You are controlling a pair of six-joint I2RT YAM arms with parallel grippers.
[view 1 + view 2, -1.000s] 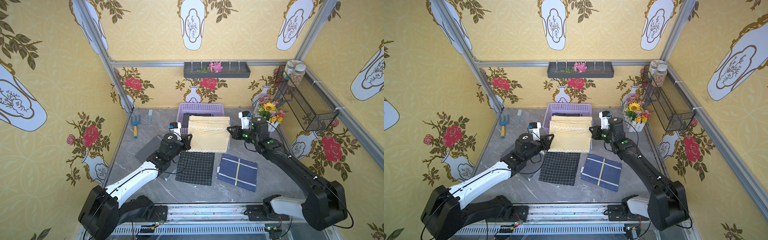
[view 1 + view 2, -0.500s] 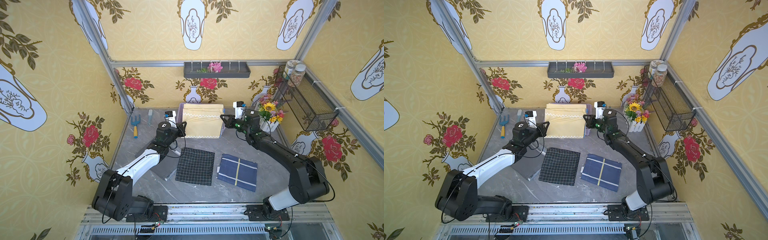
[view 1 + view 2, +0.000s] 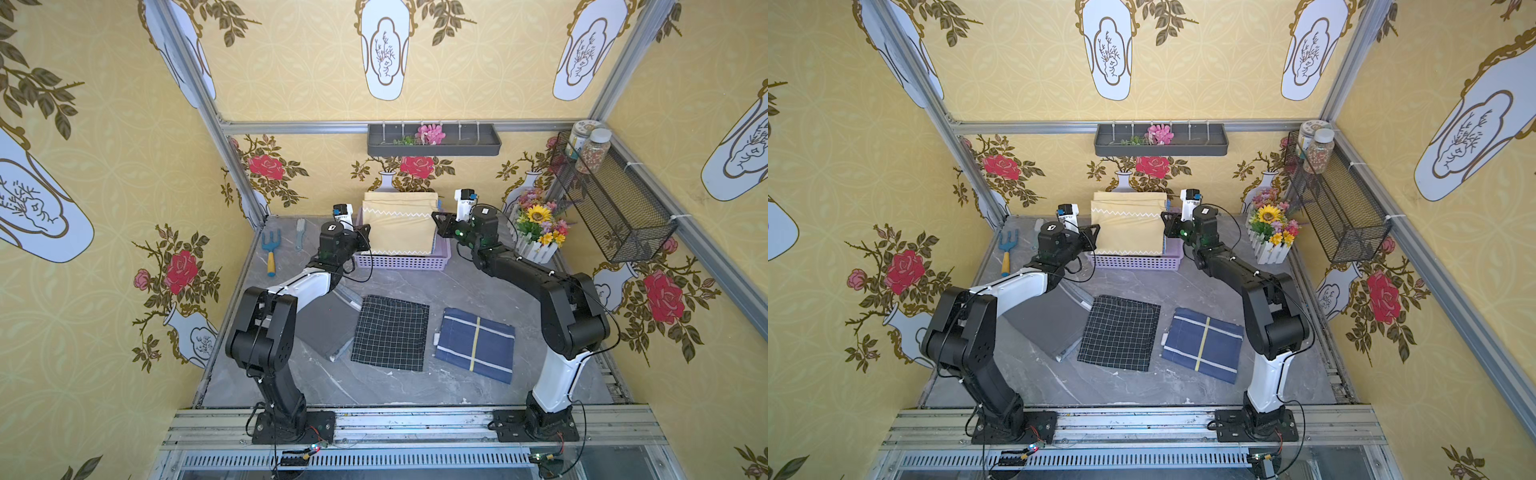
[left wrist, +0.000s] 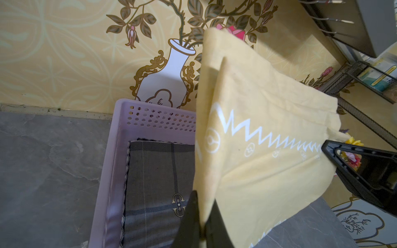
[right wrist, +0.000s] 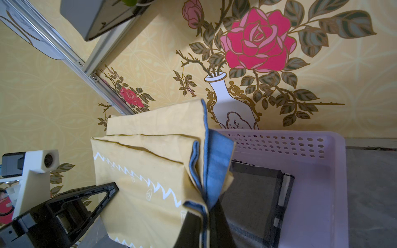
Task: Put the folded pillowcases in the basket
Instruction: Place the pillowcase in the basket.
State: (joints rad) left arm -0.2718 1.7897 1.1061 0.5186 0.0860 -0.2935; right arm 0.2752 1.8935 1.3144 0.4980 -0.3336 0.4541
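**Yellow pillowcase held over the lilac basket by both arms**

In both top views the folded yellow pillowcase point(image 3: 398, 227) sits in the upper middle of the frame. It is stretched between the two arms, directly above the lilac basket point(image 3: 401, 262) at the back of the grey tabletop point(image 3: 415, 282). The left arm point(image 3: 309, 282) reaches in from the lower left and the right arm point(image 3: 519, 270) from the lower right.

The left jaws are together, clamped on the pillowcase's left edge, as the left wrist view shows. The right jaws are together too, pinching the right edge, where a blue lining point(image 5: 211, 169) shows at the fold.

The cloth hangs clear of the basket floor and hides most of the basket from above. Only the basket's near wall and right corner stay visible. Whether the pillowcase's near edge touches the rim cannot be told. A white zigzag trim point(image 4: 268, 137) runs across the fabric.

Inside the basket a dark plaid cloth point(image 4: 154, 182) lies flat on the floor.

In the lower middle of a top view three folded cloths lie side by side on the tabletop: a grey cloth point(image 3: 320, 328), a black checked cloth point(image 3: 390, 332) and a navy cloth point(image 3: 473, 347) with a yellow stripe.

A pot of flowers point(image 3: 538, 226) stands right of the basket. A garden fork point(image 3: 271, 249) and a brush point(image 3: 300, 233) lie to its left.
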